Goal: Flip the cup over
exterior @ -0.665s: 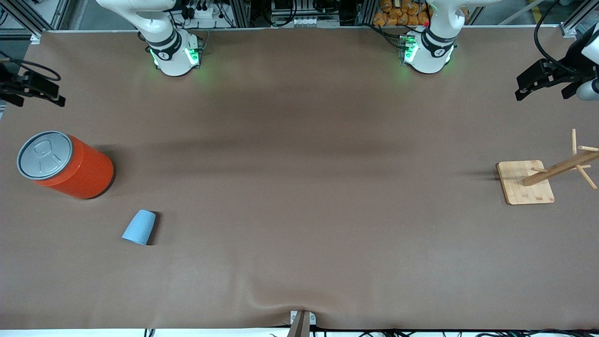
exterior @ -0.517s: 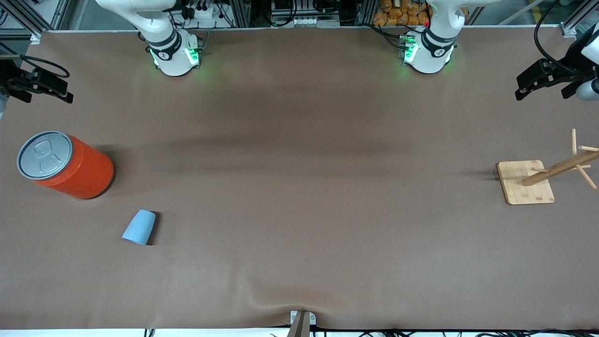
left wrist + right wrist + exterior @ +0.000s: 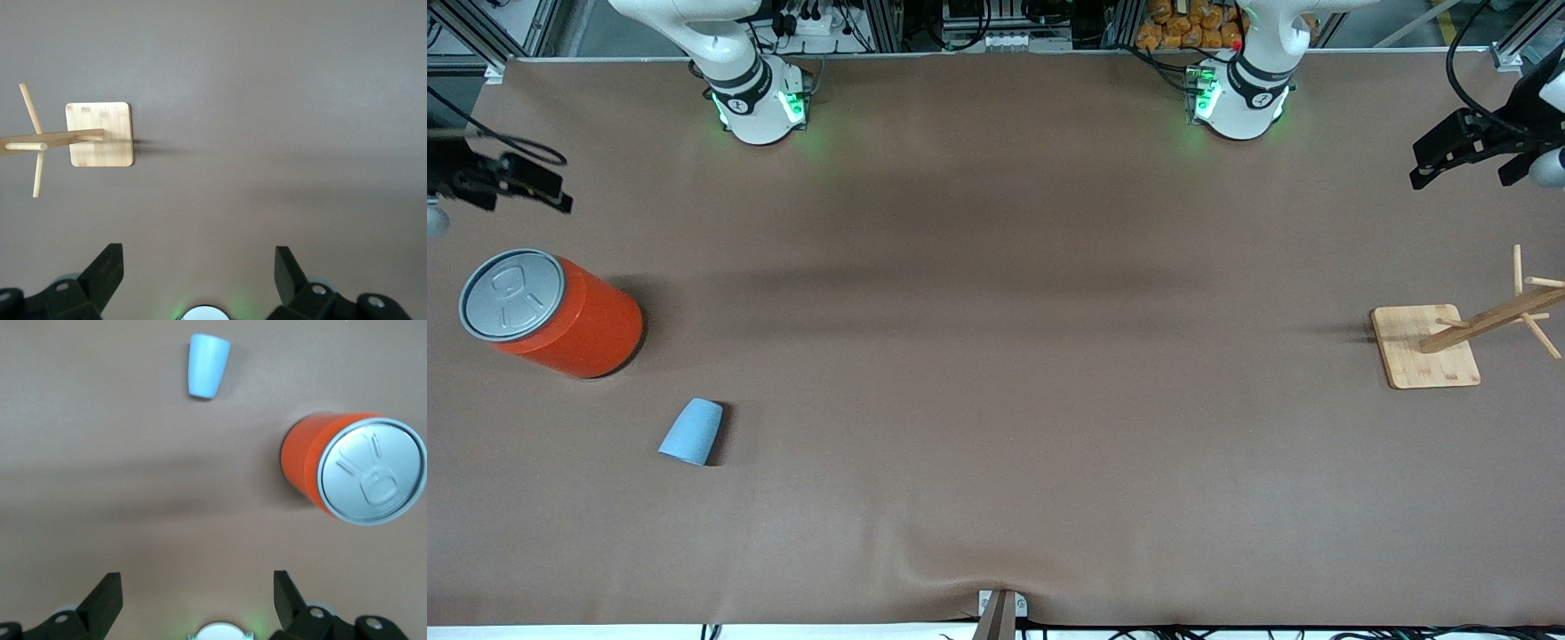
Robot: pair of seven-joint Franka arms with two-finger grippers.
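- I have the cup [image 3: 692, 431] lying on its side on the brown table cover [image 3: 996, 373], wide mouth nearest the front camera, toward the right arm's end of the table; nothing touches it.
- From the cup, the orange can [image 3: 551, 313] with its grey pull-tab lid sits at about 10 o'clock in the front view, well apart and farther from the front camera.
- My right gripper [image 3: 198, 603] hangs high over the table at the right arm's end, its fingers spread wide with nothing between them; its wrist camera looks down on both the cup [image 3: 207, 366] and the can [image 3: 357, 468].
- My left gripper [image 3: 199, 275] hangs over the left arm's end, fingers likewise spread and empty.
- A wooden peg stand [image 3: 1463, 331] on a square base sits at 3 o'clock on the table, below the left gripper.
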